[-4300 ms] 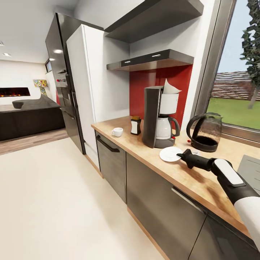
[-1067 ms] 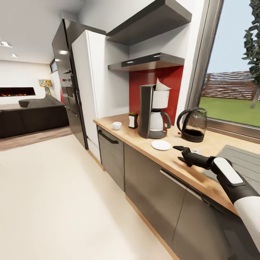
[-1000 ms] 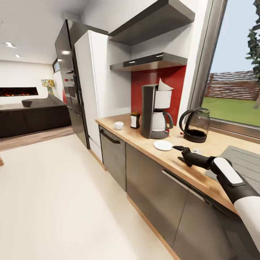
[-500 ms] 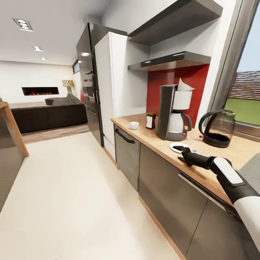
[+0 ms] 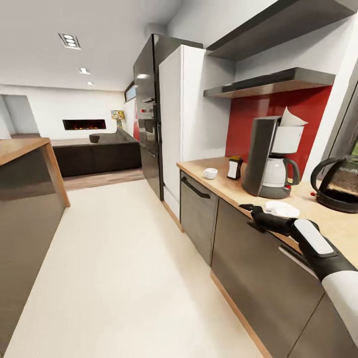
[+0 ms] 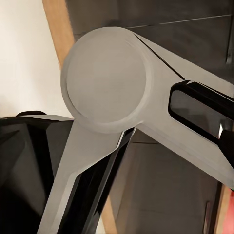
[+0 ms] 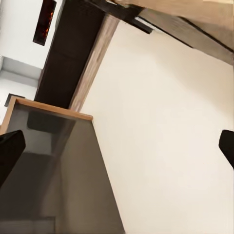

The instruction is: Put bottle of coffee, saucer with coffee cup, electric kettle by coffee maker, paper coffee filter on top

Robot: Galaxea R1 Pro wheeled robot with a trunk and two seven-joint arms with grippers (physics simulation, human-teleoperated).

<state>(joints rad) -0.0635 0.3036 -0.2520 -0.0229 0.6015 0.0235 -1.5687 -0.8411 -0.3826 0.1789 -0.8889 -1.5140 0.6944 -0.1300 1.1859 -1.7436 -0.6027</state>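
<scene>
**Inspector:** Status of the station: coffee maker (image 5: 271,156) stands on the surface (image 5: 318,219), paper coffee filter (image 5: 293,118) on its top, bottle of coffee (image 5: 234,168) just beside it, electric kettle (image 5: 339,184) on its other side. Saucer (image 5: 281,209) lies bare in front of the machine. Coffee cup (image 5: 210,173) sits apart, beyond the bottle.

**Operator:** And the right end effector (image 5: 251,213)?

**Inspector:** Fingers apart, holding nothing, at the surface's front edge near the saucer. Left end effector: cannot tell.

**Operator:** The remaining step, in your judgement?

**Inspector:** Cup onto saucer. Recommend advancing the base until the cup is within reach, approaching clear of the bottle, gripping the rim opposite the handle, then lowering it centred on the saucer without nudging the carafe.
</scene>
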